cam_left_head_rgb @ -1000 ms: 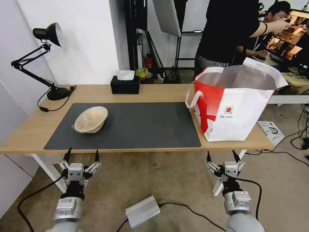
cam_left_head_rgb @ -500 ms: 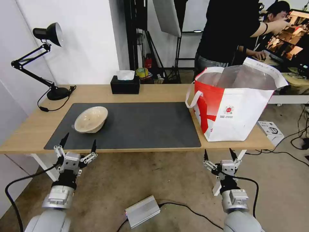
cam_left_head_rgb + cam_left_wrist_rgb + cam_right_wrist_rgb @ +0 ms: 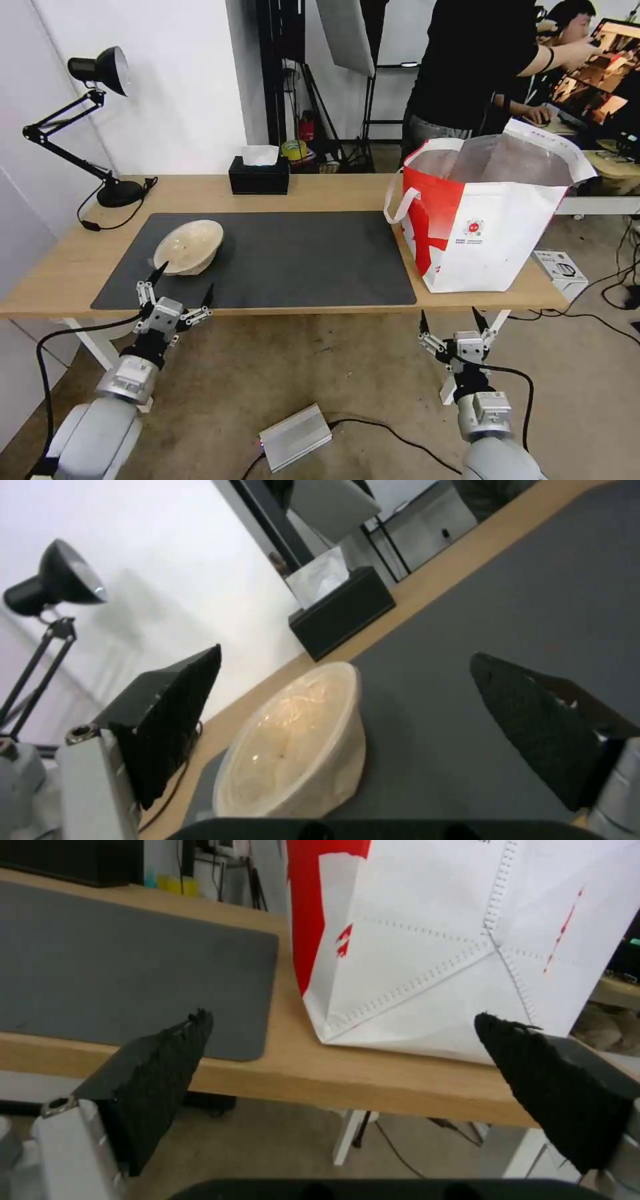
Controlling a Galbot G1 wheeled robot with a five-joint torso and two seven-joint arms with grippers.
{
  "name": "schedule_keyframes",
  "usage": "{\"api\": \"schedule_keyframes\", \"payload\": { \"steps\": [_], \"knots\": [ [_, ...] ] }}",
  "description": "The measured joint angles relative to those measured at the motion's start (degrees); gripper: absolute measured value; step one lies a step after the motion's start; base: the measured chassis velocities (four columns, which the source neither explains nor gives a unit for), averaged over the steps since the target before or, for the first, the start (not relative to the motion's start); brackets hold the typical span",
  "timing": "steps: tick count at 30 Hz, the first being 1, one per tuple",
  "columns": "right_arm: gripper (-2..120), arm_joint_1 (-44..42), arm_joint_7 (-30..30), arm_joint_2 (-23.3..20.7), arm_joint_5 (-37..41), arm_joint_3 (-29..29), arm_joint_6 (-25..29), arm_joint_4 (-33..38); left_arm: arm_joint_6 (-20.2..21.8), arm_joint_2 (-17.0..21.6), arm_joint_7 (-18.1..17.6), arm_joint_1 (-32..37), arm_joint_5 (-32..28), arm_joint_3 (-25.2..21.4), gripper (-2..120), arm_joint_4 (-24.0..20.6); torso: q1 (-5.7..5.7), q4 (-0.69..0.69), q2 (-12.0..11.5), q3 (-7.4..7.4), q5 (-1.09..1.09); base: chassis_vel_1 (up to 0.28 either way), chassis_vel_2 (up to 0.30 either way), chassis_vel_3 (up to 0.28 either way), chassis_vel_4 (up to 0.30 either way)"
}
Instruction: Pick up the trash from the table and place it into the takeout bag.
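My left gripper (image 3: 185, 285) hangs spread wide at the near edge of the surface (image 3: 320, 190), just short of the soiled beige bowl (image 3: 188, 247) tilted on the grey mat (image 3: 300, 260). My right gripper (image 3: 450, 319) waits spread below the surface's edge, beneath the takeout bag (image 3: 487, 220) standing at the right end
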Motion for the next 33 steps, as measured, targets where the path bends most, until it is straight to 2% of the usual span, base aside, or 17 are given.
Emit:
{"api": "schedule_keyframes", "payload": {
  "steps": [6, 24, 33],
  "knots": [
    [100, 0.64, 0.0, -0.01, -0.03, -0.45, 0.0, -0.15, -0.02, 3.03, 0.25, -1.38, -0.55, 0.64, 100, 2.29, 0.0, 0.01, 0.0, 0.0, 0.01, 0.0, 0.0, 0.0, 0.0],
    [100, 0.99, 0.02, 0.45, -0.19, -0.84, 0.0, -0.66, -0.12, 8.19, 0.51, -4.74, -1.47, 1.59, 100, 7.11, 0.0, 0.0, 0.0, 0.0, 0.01, 0.0, 0.0, 0.0, 0.0],
    [100, 1.32, 0.03, 0.77, -0.23, -0.98, 0.01, -1.13, -0.13, 9.43, 0.61, -5.95, -2.01, 2.23, 100, 9.13, 0.0, 0.0, 0.0, 0.0, 0.01, 0.0, 0.0, 0.0, 0.0]
  ]
}}
